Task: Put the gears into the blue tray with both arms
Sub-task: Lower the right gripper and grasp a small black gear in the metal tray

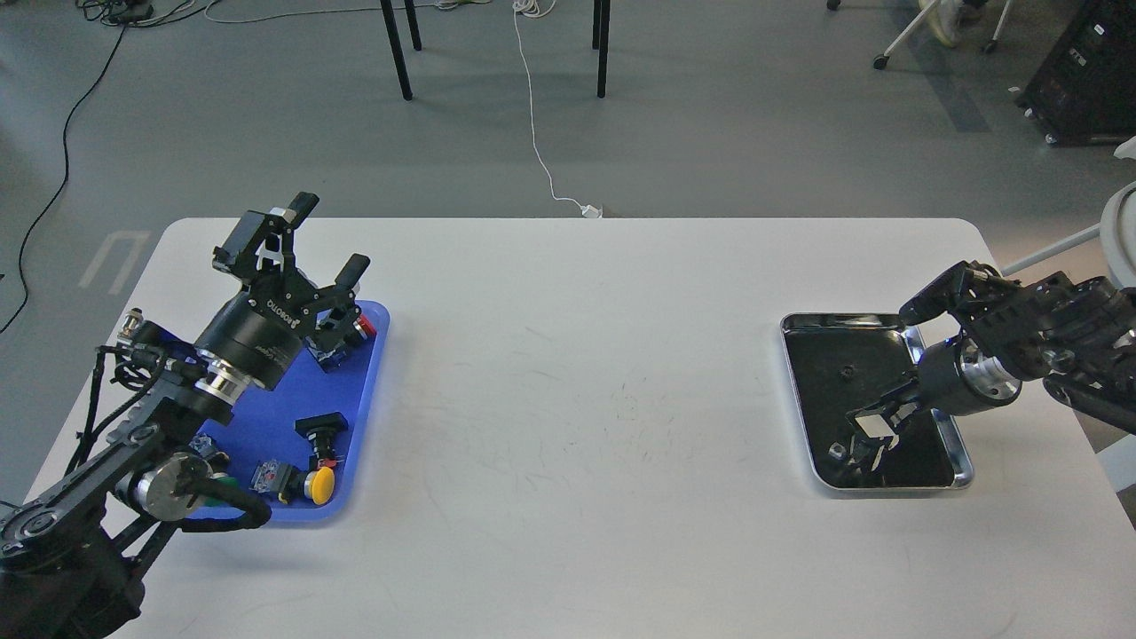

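Note:
The blue tray (286, 404) lies at the table's left edge, holding push-button switches and partly covered by my left arm. Above its far end my left gripper (331, 234) stands open and empty, tilted up. One small black gear (848, 371) lies in the silver-rimmed metal tray (966, 469) on the right. My right gripper (867, 428) reaches down into that tray's near half, below and to the right of the gear. Its fingers look dark and merge with their reflection, so I cannot tell their state or whether they hold anything.
Switches with yellow (320, 485), black (320, 427) and red (360, 327) caps sit in the blue tray. Bare white table spans the middle between the two trays. Chair legs and cables lie on the floor beyond the far edge.

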Tool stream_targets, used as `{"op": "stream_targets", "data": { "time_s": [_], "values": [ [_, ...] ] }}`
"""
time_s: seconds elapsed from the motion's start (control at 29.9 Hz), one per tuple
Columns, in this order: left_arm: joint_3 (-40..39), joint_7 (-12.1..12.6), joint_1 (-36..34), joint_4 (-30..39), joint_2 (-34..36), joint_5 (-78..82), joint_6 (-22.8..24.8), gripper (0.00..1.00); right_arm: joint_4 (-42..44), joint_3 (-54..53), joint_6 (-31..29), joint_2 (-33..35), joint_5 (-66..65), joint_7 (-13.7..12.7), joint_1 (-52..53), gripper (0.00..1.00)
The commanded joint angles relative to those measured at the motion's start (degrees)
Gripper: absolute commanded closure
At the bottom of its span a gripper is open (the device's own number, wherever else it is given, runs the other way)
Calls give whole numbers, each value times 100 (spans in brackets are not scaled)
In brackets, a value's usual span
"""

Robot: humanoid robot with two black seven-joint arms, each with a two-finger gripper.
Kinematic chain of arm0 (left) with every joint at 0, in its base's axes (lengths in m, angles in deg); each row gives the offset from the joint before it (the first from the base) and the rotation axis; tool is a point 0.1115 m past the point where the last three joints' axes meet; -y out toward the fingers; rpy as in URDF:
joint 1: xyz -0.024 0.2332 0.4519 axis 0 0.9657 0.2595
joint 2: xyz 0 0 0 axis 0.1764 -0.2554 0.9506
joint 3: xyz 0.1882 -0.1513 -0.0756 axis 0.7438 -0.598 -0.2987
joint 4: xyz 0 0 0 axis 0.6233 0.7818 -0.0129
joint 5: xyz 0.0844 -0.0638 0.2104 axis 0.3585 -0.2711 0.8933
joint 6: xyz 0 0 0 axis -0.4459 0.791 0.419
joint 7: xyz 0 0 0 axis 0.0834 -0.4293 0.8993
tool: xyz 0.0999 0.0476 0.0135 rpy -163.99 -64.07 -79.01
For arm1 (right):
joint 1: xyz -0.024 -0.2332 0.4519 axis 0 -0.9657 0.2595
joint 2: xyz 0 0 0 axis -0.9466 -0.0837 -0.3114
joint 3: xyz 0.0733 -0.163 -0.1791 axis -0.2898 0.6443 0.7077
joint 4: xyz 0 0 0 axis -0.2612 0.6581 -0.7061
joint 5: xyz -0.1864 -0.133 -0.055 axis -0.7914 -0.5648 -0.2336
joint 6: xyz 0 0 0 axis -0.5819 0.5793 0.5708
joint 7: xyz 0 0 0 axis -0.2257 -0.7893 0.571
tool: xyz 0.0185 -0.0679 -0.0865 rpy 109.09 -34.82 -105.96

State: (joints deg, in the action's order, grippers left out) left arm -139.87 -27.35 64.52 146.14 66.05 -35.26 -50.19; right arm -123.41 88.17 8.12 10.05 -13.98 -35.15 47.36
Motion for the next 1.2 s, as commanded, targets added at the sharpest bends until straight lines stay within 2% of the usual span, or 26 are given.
{"op": "stream_targets", "data": {
  "time_s": [0.0,0.1,0.27,0.37,0.6,1.17],
  "values": [
    [1,0,-6,2,1,0,8,2,6,8,2,-11,0,0,-34,41],
    [1,0,2,2,10,0,8,2,6,8,2,-11,0,0,-87,42],
    [1,0,2,2,10,0,8,2,15,8,2,-11,0,0,-87,54],
    [1,0,2,2,18,0,8,2,15,8,-7,-12,0,0,-87,66],
    [1,0,2,2,36,0,8,2,-3,8,-24,6,0,0,-70,75],
    [1,0,3,2,97,0,8,2,-310,-1,-24,138,70,0,422,76]
  ]
}}
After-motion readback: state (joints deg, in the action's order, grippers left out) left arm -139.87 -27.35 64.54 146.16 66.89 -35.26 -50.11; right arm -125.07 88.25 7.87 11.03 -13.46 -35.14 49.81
